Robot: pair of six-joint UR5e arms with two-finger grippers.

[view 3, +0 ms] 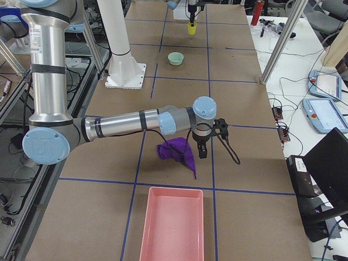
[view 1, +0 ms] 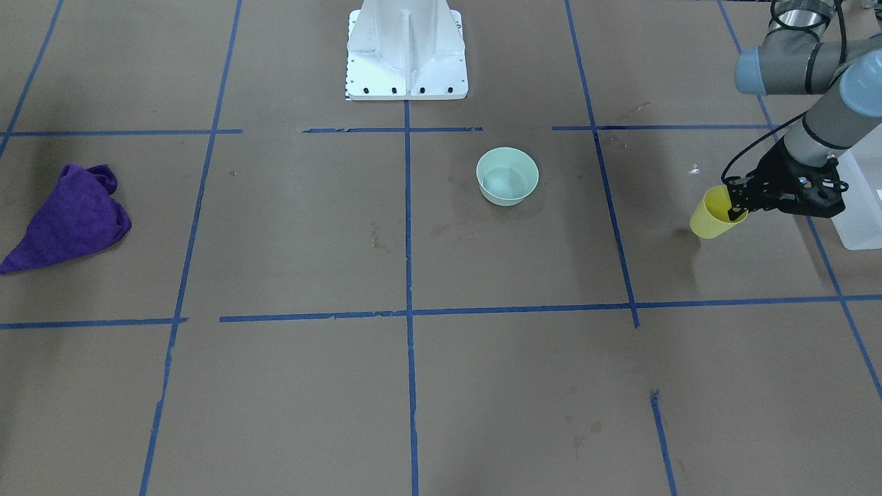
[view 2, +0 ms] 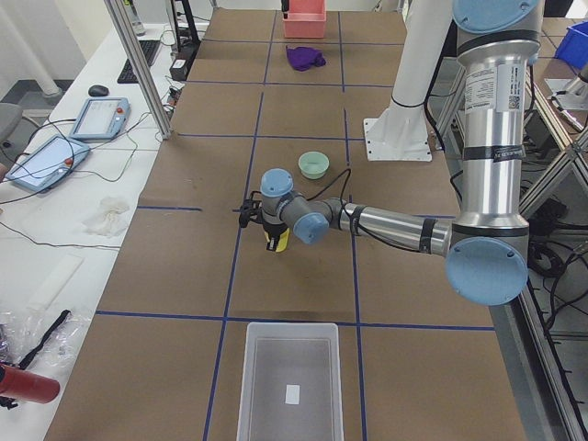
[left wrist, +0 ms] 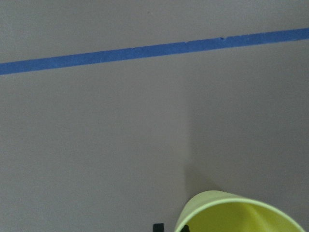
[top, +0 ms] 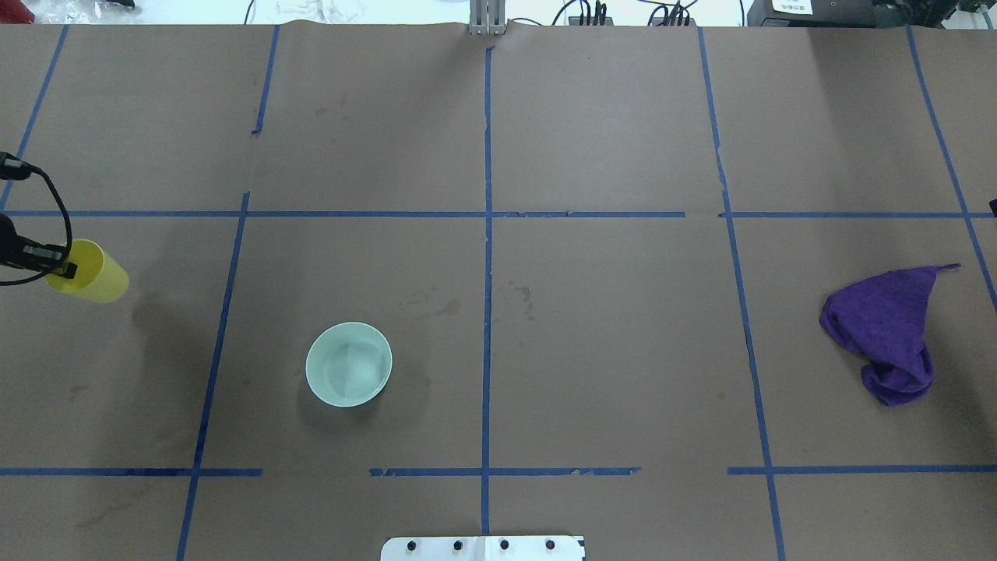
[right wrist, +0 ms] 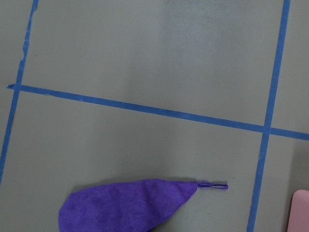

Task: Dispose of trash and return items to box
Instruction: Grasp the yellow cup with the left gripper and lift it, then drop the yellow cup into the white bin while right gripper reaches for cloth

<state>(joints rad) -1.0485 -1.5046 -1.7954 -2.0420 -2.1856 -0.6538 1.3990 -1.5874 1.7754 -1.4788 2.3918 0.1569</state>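
My left gripper (view 1: 736,210) is shut on the rim of the small yellow cup (view 1: 710,219) and holds it tilted above the table, to the side of the frosted white box (view 1: 861,207). In the overhead view the gripper (top: 65,269) and the cup (top: 92,274) are at the far left edge. The cup's rim shows in the bottom right corner of the left wrist view (left wrist: 241,215). The mint-green bowl (top: 349,364) stands upright on the table, left of centre. The box (view 2: 289,381) holds only a small white label. My right gripper (view 3: 201,149) hovers over the table's right end; I cannot tell whether it is open.
A crumpled purple cloth (top: 888,331) lies at the right end, under my right arm; it also shows in the right wrist view (right wrist: 125,205). A pink tray (view 3: 171,225) stands beyond it at the table's right end. The robot's white base (view 1: 406,62) is at mid-table.
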